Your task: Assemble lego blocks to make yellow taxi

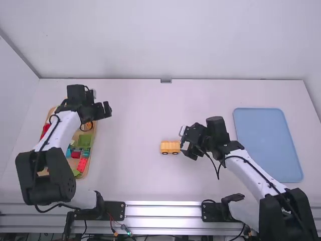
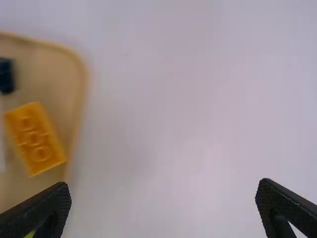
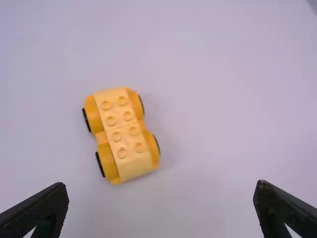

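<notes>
free way across the white table [image 1: 131, 125], yellow car [image 1: 170, 147] mid-path, left arm [image 1: 59, 131] over the block tray [image 1: 95, 131]

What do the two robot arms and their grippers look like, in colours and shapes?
The left arm and the right arm look alike: white links, bulky black joints and thin black cables looping outside. The left gripper and the right gripper are black, each with two fingers that have textured surfaces and rounded tips.

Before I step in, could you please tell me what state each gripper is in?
Left gripper: open, nothing between its fingers.
Right gripper: open and empty, near the yellow car.
</notes>
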### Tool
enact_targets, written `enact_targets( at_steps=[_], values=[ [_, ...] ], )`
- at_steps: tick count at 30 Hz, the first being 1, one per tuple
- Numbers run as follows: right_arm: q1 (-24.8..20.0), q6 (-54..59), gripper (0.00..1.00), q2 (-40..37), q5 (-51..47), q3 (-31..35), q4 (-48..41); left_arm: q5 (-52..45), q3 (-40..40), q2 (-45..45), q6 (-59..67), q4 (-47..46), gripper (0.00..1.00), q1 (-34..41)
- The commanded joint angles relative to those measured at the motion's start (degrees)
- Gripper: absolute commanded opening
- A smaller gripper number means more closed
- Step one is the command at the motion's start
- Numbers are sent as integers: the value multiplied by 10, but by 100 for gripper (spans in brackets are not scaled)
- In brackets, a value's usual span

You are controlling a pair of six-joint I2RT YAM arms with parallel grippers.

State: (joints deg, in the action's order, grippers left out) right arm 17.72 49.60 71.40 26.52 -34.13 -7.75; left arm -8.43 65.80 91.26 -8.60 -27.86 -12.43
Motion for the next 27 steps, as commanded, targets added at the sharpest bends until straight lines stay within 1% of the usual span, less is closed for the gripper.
enact_targets(
  at_steps=[1, 3, 4, 5, 6, 8, 10, 11, 12, 14, 16, 18, 23, 27],
  values=[
    [-1, -1, 99, -6, -7, -7, -2, 113, 74, 68, -54, -67, 99, -8],
    [-1, -1, 99, -5, -7, -7, -3, 137, 129, 118, -55, -120, 99, -14],
    [-1, -1, 98, -3, -7, -5, -4, 140, 174, 162, -55, -153, 99, -21],
    [-1, -1, 99, -2, -7, -4, -4, 140, 189, 176, -54, -166, 99, -24],
    [-1, -1, 99, -1, -9, -3, -2, 138, 213, 198, -49, -186, 98, -28],
    [0, -1, 99, 2, -11, -1, -1, 141, 259, 243, -51, -228, 91, -38],
    [-2, -1, 99, 1, -11, 1, -2, 139, 279, 269, -54, -233, 87, -46],
    [-2, -1, 99, 1, -10, 1, -2, 139, 283, 284, -59, -224, 82, -53],
    [-2, -1, 99, 1, -10, 1, -2, 139, 283, 285, -61, -224, 81, -54],
    [-2, -1, 99, 1, -11, 1, -1, 133, 276, 295, -66, -211, 66, -61],
    [-2, 0, 99, 1, -10, 1, -1, 114, 272, 299, -65, -204, 63, -63],
    [-2, -1, 99, 1, -9, 1, -1, 96, 267, 304, -55, -194, 56, -61],
    [-1, -1, 99, 1, -9, 1, -2, 93, 263, 314, -62, -192, 56, -59],
    [0, -1, 98, 1, -9, 1, -2, 96, 245, 317, -76, -188, 53, -59]
  ],
)
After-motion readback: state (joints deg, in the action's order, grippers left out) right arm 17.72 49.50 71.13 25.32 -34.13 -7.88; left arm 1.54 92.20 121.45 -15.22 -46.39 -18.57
